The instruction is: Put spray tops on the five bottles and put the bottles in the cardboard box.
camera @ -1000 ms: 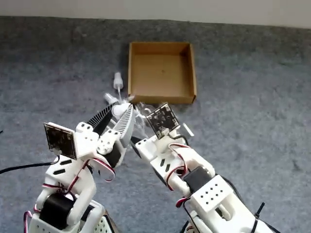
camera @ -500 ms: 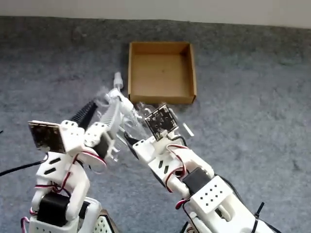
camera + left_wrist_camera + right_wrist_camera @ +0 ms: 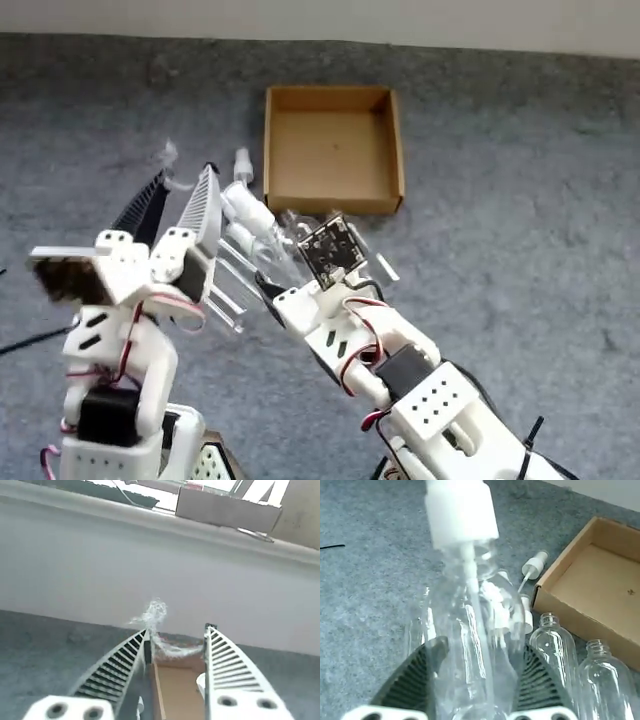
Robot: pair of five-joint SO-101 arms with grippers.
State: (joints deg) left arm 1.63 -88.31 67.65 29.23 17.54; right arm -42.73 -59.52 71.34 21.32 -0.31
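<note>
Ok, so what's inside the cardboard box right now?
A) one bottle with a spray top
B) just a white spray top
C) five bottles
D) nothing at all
D: the cardboard box shows just its bare brown floor in the high view, and the loose bottles lie on the carpet outside it.

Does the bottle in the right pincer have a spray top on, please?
Yes, a white spray top caps the bottle, its tube running down inside.
</note>
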